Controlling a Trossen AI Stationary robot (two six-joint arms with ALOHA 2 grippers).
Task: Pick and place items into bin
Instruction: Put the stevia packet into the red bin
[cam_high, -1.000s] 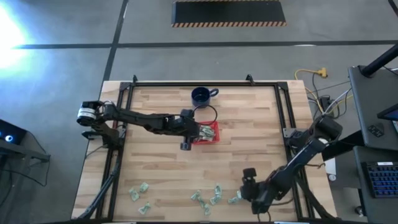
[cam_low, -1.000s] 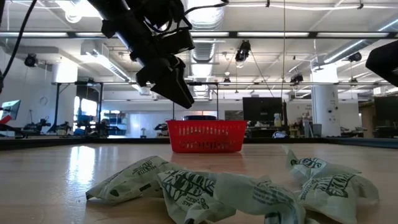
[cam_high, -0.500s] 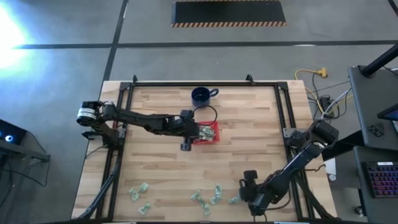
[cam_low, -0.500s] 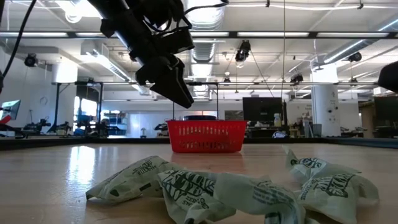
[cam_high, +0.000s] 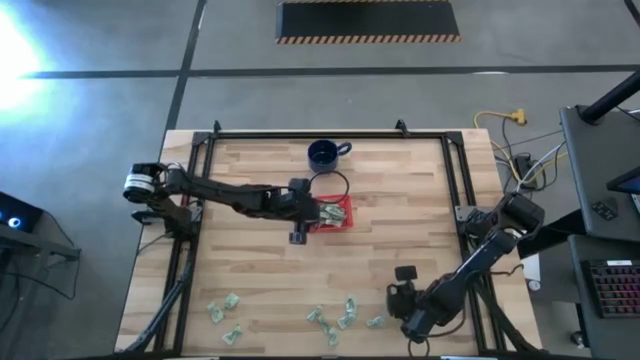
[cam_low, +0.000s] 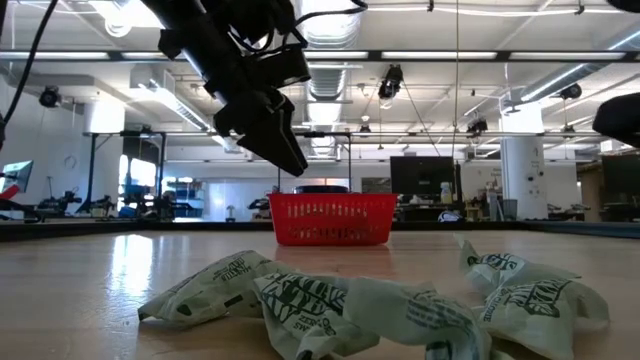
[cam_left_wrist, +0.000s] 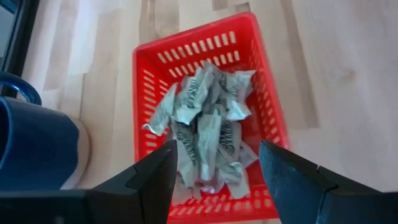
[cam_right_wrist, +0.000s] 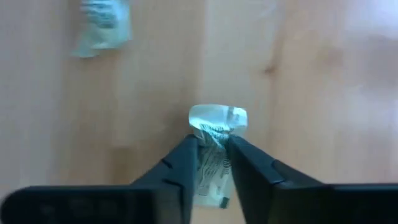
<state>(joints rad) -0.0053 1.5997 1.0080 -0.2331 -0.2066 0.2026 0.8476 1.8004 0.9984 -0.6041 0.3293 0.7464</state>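
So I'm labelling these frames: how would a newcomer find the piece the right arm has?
Start at the table's near edge, where loose wrappers lie scattered. The right gripper hangs at their right end. Its wrapper is the only one pinched between two dark fingers.

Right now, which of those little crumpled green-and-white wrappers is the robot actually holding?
The crumpled green-and-white wrapper pinched in the right gripper at the table's near edge. The other wrappers lie loose on the wood or piled in the red plastic basket.

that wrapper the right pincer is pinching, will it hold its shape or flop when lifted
Probably floppy: the wrapper bulges into a curl where the right pincer squeezes it. Likely very light, since it looks like thin crumpled film. It may slip, as only a narrow fold sits between the fingers.
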